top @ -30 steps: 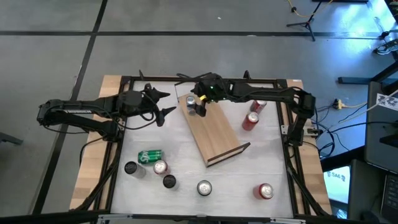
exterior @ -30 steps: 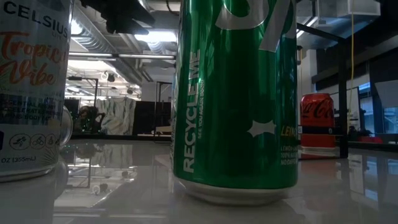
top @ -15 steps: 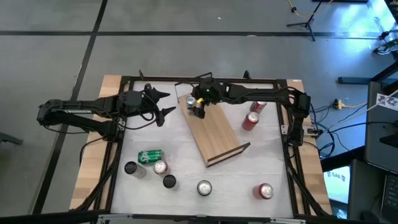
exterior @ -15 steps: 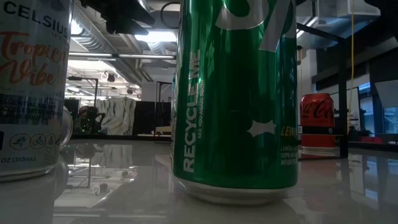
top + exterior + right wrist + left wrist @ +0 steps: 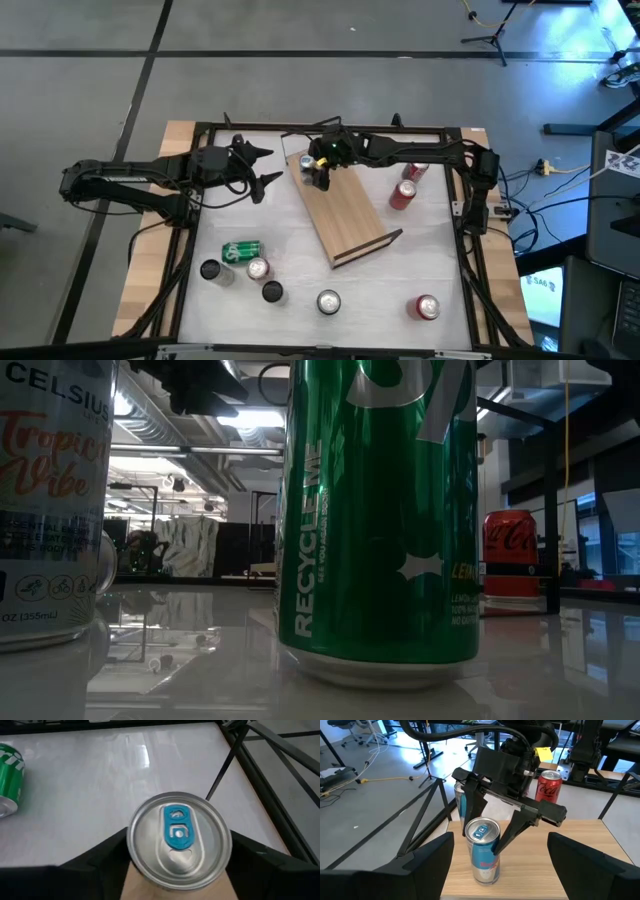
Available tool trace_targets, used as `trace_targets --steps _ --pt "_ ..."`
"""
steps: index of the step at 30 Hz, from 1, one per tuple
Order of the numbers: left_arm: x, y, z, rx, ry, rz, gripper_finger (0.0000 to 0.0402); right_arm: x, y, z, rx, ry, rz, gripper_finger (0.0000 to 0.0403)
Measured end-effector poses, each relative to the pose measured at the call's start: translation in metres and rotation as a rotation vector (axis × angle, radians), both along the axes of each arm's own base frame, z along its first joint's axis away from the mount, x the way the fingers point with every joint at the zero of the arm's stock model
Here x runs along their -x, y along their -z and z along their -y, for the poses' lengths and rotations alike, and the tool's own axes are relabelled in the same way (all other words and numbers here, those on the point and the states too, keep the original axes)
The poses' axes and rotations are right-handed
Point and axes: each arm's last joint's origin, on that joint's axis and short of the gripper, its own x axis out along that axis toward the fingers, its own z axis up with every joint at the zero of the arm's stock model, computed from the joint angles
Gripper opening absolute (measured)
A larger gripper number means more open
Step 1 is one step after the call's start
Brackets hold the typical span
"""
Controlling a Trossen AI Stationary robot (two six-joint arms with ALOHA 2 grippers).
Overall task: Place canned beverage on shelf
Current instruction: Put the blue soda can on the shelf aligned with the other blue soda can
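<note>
Standing upright on the wood shelf point(image 5: 530, 865), the blue can point(image 5: 482, 851) sits right between the right gripper point(image 5: 492, 832) fingers, w/ a dark finger point(image 5: 512, 827) on each side, touching it. Left gripper point(image 5: 268, 167) waits well apart, fingers spread wide, nothing btw them. Another can point(image 5: 460, 800) stands just behind the right fingers.

Right claw point(image 5: 492, 827): arm stretched across the table's far side, fingers straddling a can. Left claw point(image 5: 262, 168): arm extended, fingers spread, empty.
</note>
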Motion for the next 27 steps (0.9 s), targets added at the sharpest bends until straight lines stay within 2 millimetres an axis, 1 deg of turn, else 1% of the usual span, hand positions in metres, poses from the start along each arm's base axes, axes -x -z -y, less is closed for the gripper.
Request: trace_targets --steps 3,6,8,14,22,27 --pt "0.000 0.000 0.000 0.000 0.000 0.000 0.0312 0.000 0.000 0.000 0.000 0.000 0.001 0.0237" --pt "0.000 0.000 0.000 0.000 0.000 0.001 0.0312 0.000 0.000 0.000 0.001 0.000 0.002 0.0221" --pt "0.000 0.000 0.000 0.000 0.000 0.000 0.0312 0.000 0.000 0.001 0.001 0.002 0.002 0.0221" --pt "0.000 0.000 0.000 0.000 0.000 0.000 0.0312 0.001 -0.002 0.003 0.013 -0.012 0.001 0.0242" --pt "0.000 0.000 0.000 0.000 -0.001 0.000 0.0312 0.000 -0.019 0.018 0.023 0.006 0.054 0.0231" --pt "0.000 0.000 0.000 0.000 0.000 0.000 0.0312 0.004 -0.019 0.028 0.019 0.032 0.043 0.0235"
